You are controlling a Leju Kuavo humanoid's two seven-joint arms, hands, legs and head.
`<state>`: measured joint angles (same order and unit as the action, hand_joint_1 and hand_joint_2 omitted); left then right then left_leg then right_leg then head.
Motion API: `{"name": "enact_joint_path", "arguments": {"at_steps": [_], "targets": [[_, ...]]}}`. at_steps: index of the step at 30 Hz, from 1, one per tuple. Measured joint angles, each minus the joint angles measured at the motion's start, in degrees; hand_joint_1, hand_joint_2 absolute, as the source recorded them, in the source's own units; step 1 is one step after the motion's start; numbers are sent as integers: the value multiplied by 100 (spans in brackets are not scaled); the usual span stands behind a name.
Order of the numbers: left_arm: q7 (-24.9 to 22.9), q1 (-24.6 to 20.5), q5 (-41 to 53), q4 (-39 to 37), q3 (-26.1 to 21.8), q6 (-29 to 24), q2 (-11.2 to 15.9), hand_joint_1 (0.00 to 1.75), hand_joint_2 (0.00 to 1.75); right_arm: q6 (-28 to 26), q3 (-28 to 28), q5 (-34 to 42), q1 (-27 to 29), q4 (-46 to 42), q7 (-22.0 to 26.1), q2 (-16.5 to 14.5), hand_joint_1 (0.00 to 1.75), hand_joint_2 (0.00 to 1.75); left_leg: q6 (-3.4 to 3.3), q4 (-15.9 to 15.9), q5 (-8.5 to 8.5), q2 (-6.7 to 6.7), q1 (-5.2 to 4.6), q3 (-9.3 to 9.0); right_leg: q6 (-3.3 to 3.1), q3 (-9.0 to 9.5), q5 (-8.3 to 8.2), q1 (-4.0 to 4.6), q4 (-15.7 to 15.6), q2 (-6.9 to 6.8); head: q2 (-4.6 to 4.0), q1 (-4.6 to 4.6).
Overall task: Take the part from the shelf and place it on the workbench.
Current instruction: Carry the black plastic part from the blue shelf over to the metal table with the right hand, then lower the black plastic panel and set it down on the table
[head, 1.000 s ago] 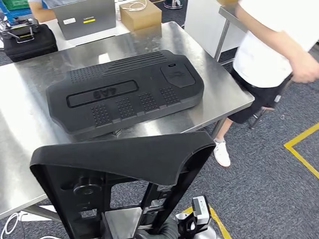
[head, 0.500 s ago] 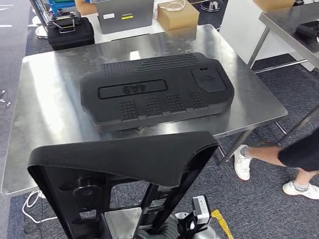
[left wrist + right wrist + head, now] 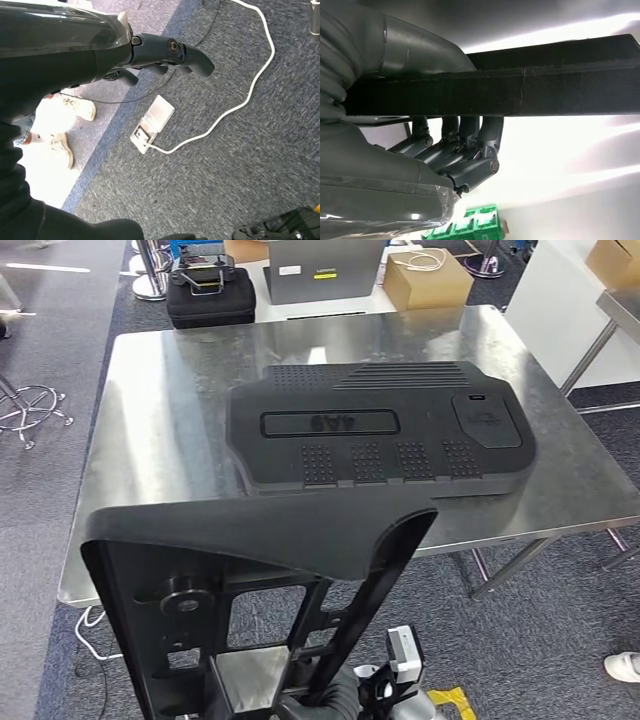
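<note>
One black part [image 3: 256,540] is gripped by the right hand [image 3: 463,150]; the left hand [image 3: 166,52] hangs empty, fingers extended.

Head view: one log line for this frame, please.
phase: carrying | right robot hand: grips black frame part | left robot hand: holds nothing, over carpet | workbench: flat black panel on it | part: not yet set down

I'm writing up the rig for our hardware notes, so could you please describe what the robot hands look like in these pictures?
Left robot hand: a glossy dark grey shell, with slim dark blue-grey fingers jointed by round silver screw heads. Right robot hand: a grey ribbed cover at the wrist, a thick smooth grey thumb, and darker jointed fingers with small pins at the joints. I cannot make out any markings or loose cables.
</note>
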<state>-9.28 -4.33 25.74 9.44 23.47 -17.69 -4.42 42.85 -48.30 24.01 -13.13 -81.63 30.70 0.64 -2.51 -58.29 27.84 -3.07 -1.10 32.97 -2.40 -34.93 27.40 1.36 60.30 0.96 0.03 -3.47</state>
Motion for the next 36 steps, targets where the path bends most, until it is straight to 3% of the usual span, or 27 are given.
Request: {"name": "enact_joint_path", "arguments": {"at_steps": [2, 5, 7, 9, 10, 11, 12, 14, 16, 18, 20, 22, 24, 25, 26, 27, 29, 31, 34, 36], "targets": [[0, -13, 3, 0, 0, -3, -16, 0, 175, -11, 9, 45, -3, 17, -31, 2, 175, 175, 23, 5, -2, -26, 19, 27, -39, 77, -42, 25, -202, 27, 1, -2], [2, -30, 7, 0, 0, -1, -6, 0, 175, -58, 23, 88, -6, 22, -80, -26, 175, 175, 92, -65, 90, 17, 5, 49, -12, 134, -78, -27, -334, -23, 0, -2], [5, -49, 6, 0, -1, -2, 5, 0, 175, -104, 27, 90, 1, 22, -127, -41, 175, 175, 173, -526, 390, 110, 19, 239, 7, 171, -98, -73, -399, -85, 1, -10], [10, -87, 5, 0, -2, -6, 19, 0, 175, -134, 30, 89, 13, 21, -149, -43, 175, 175, 270, -1248, 711, 148, 68, 556, 16, 172, -92, -94, -397, -149, 1, -11], [11, -102, 5, 0, -2, -7, 28, 0, 175, -142, 31, 89, 17, 21, -153, -43, 175, 175, 315, -1460, 757, 157, 95, 641, 29, 173, -86, -107, -394, -177, 1, -9], [12, -108, 5, 0, -3, -8, 38, 0, 175, -145, 32, 89, 17, 21, -154, -43, 175, 175, 363, -1466, 695, 167, 127, 628, 51, 175, -77, -127, -385, -195, 1, -9], [11, -105, 5, 0, -3, -8, 45, 0, 175, -146, 32, 89, 16, 21, -154, -44, 175, 175, 413, -1246, 535, 181, 164, 510, 80, 179, -63, -154, -367, -202, 1, -9], [12, -90, 5, 0, -4, -3, 45, 0, 175, -148, 34, 89, 16, 21, -154, -43, 175, 175, 535, -529, 198, 227, 234, 156, 167, 162, -18, -189, -287, -200, 1, -22], [18, -91, 6, 1, -3, -1, 31, 0, 175, -149, 38, 89, 17, 15, -156, -42, 175, 175, 503, -145, 112, 254, 253, -8, 246, 103, 12, -178, -189, -190, 1, -33], [28, -96, 4, 2, -2, -1, 25, 0, 175, -152, 41, 89, 18, 7, -158, -42, 175, 175, 353, -130, 143, 246, 228, 2, 283, 71, 9, -175, -151, -190, 0, -22], [34, -89, 1, 2, -2, 2, 24, 0, 175, -165, 43, 87, 15, -1, -157, -40, 175, 175, 257, -126, 131, 242, 211, -5, 318, 53, 78, -202, -79, -183, -1, -13], [36, -87, 1, 2, -2, 5, 23, 0, 175, -242, 45, 73, 8, -16, -157, -38, 175, 175, 187, -118, 122, 242, 197, -13, 347, -144, 358, -213, 384, -166, 0, -9], [37, -85, 1, 2, 1, 16, 22, 0, 175, -396, 67, 29, -20, -26, -171, -31, 175, 175, 145, -119, 126, 241, 162, -14, 340, -517, 702, -206, 1190, -159, 0, -4], [37, -83, 1, 2, 3, 25, 22, 0, 175, -491, 92, -8, -54, -27, -192, -25, 175, 175, 133, -120, 128, 239, 140, -16, 321, -663, 775, -196, 1482, -157, 0, -4], [37, -81, 1, 2, 6, 34, 21, 0, 175, -598, 130, -46, -115, -26, -222, -17, 175, 175, 124, -120, 130, 233, 118, -20, 284, -720, 736, -177, 1570, -151, 0, -4], [37, -81, 1, 2, 9, 45, 17, 0, 175, -708, 182, -74, -207, -26, -257, -9, 175, 175, 117, -120, 132, 225, 99, -26, 234, -671, 592, -147, 1425, -141, 1, -5], [36, -88, 1, 2, 22, 71, -4, 0, 175, -925, 347, -61, -494, -25, -340, 8, 175, 175, 107, -118, 137, 209, 77, -36, 89, -340, 176, -51, 651, -92, 1, -8], [29, -113, 2, 2, 56, 88, -31, 0, 175, -1105, 578, 33, -857, -14, -455, 23, 175, 175, 106, -119, 137, 197, 74, -18, -9, -76, -45, 22, 32, -53, 0, -8], [7, -150, 0, 2, 132, 148, -55, 0, 175, -1321, 960, 230, -1422, 40, -659, 59, 175, 175, 140, -102, 130, 192, 75, 8, -8, -13, -69, 17, -154, -59, 1, -2], [-3, -151, -1, 2, 167, 198, -79, 0, 175, -1440, 1226, 347, -1802, 93, -785, 81, 175, 175, 182, -239, 247, 203, 64, 66, 16, 27, -107, -33, -254, -79, 0, -9]]}}
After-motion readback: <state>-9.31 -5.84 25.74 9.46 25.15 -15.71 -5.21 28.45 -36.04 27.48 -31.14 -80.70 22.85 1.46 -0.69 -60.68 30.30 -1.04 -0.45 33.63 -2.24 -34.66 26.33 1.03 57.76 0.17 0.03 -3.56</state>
